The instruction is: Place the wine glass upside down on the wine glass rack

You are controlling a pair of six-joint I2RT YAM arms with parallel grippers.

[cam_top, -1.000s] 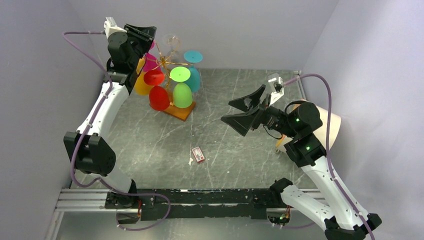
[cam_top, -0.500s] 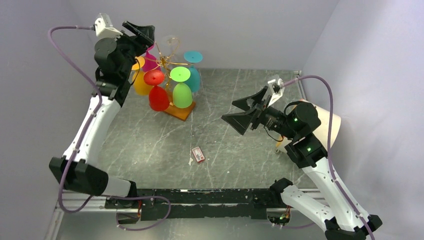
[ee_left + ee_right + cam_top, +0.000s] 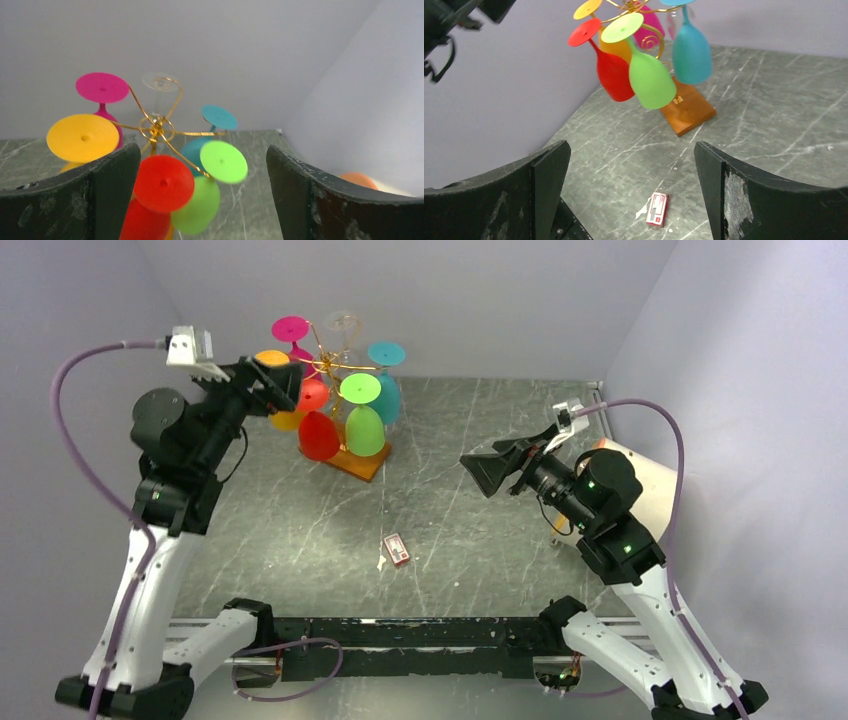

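Observation:
The wine glass rack (image 3: 362,464), gold wire on a brown wooden base, stands at the back left of the table. Several coloured wine glasses hang upside down on it: magenta (image 3: 291,330), yellow-orange (image 3: 272,358), red (image 3: 318,435), green (image 3: 365,430) and teal (image 3: 388,395), plus a clear one (image 3: 343,325). My left gripper (image 3: 278,388) is open and empty, just left of the rack, facing its hub (image 3: 156,127). The right gripper (image 3: 495,468) hovers open and empty over the table's right half, pointed toward the rack's base (image 3: 687,107).
A small red-and-white box (image 3: 397,548) lies on the marble-patterned table near the middle front. An orange and cream object (image 3: 655,480) sits behind my right arm by the right wall. Grey walls close in the left, back and right sides.
My left gripper has opened and pulled back and slightly up from the rack's top, leaving the magenta glass hanging. The right gripper has turned slightly and edged right.

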